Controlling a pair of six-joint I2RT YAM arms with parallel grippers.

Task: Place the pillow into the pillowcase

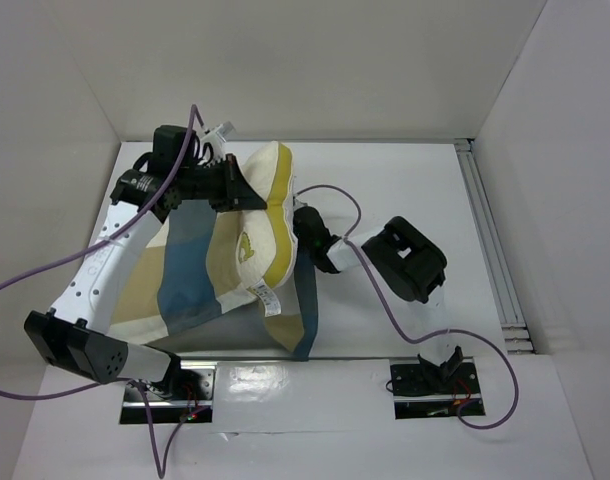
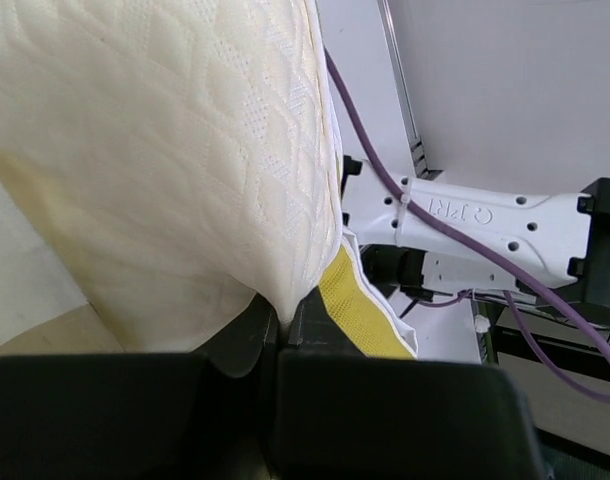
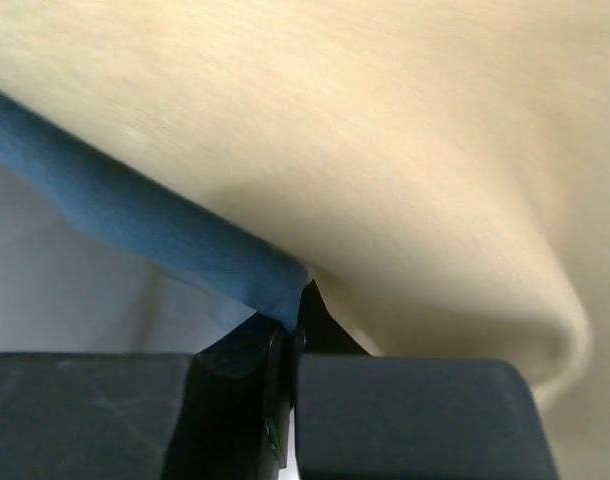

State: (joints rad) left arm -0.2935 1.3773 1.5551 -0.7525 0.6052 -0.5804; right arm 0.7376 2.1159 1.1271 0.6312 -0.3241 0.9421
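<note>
1. You have the pillow point(image 1: 270, 170), cream, quilted, with a yellow edge band and a white tag. It is held up off the table, left of the tabletop's middle, with its bare end toward 12 o'clock.
2. You have the pillowcase point(image 1: 185, 285) in blue, tan and cream checks. It is bunched over the pillow's 8 o'clock side, and a blue strip trails toward 6 o'clock.
3. Your left hand point(image 2: 280, 325) is near the pillow's middle, by the yellow band, fingers pressed together on a pinch of the quilted pillow skin.
4. Your right hand point(image 3: 297, 300) is at the pillow's 3 o'clock side, fingers closed tight on the pillowcase's blue hem.
5. Your arms trail purple cables point(image 1: 45, 270) in loops over the tabletop.
</note>
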